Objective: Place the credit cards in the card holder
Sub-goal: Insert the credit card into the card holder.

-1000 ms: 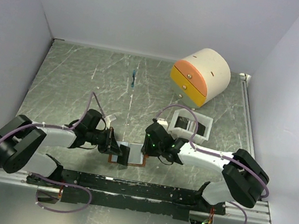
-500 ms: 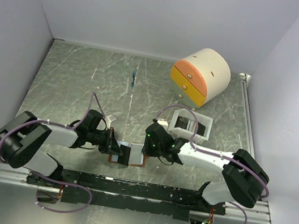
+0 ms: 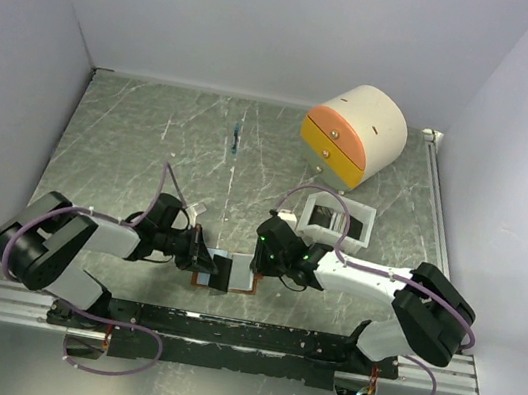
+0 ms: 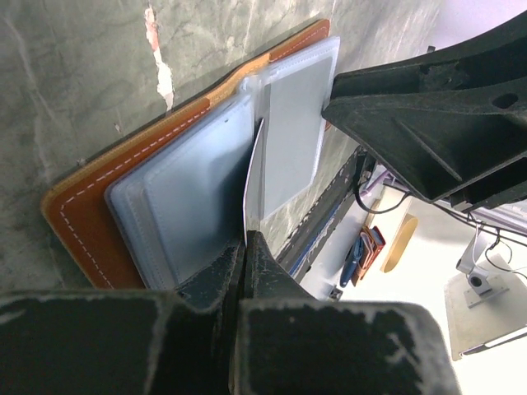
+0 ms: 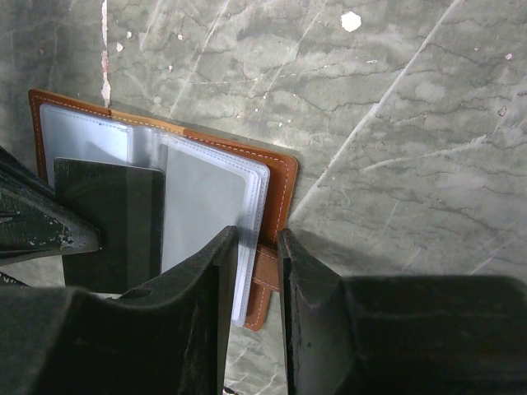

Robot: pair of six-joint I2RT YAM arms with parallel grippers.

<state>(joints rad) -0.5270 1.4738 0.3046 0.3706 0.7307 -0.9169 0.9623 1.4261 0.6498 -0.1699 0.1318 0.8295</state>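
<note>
Two tools: both meet at the card holder, which lies low on the desk by the near edge, about midway across.
Left room: bare marbled desk from the left wall to the left arm, wide open.
Far room: open surface beyond both arms, with only a small blue item lying near its middle.
Left tool: fingers pressed together on a credit card, pinching its left edge.
Credit card: dark, held over the holder's left half, with its right strip showing through a clear sleeve.
Right tool: closed on the holder's right edge. The sleeve rim and a brown leather tab sit between its two fingers.
Right room: tighter. The white tray stands just beyond the right tool, and the cream-and-orange drawer box sits further back, towards the far right corner.
Near edge: the holder's long side lies close to the black base rail.
Change: over the last second the left arm's rear links have shifted a little rightward. The left tool, card, holder and right arm sit where they were.
Holder's look: spread open and flat, in tan-brown leather with pale stitching round the rim and rounded corners. Pale blue-grey translucent sleeves are layered inside like pages.
</note>
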